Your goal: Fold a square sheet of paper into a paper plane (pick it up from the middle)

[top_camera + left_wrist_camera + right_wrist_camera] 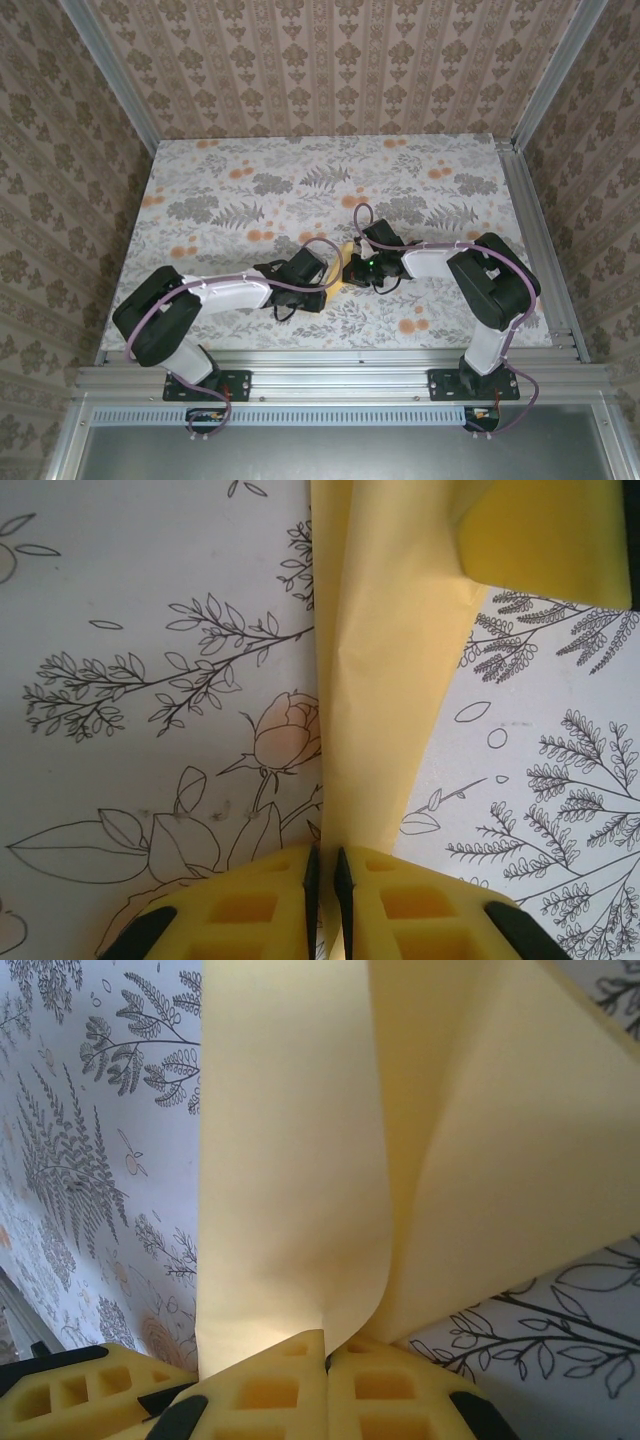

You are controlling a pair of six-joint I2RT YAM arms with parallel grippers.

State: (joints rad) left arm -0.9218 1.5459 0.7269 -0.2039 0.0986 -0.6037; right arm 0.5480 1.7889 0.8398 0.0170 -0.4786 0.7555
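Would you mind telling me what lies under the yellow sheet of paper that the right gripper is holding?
The flower-printed cloth shows on both sides of the square sheet of paper, pinched by the right gripper. The cloth directly beneath is covered.

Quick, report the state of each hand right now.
Left hand: slightly open, around the yellow paper.
Right hand: closed, pinching the same yellow paper.

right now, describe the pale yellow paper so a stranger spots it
On the grey-and-orange floral tablecloth, look near the middle. The right gripper pinches a folded, thin pale-yellow paper sheet, the only plain, unprinted thing there.
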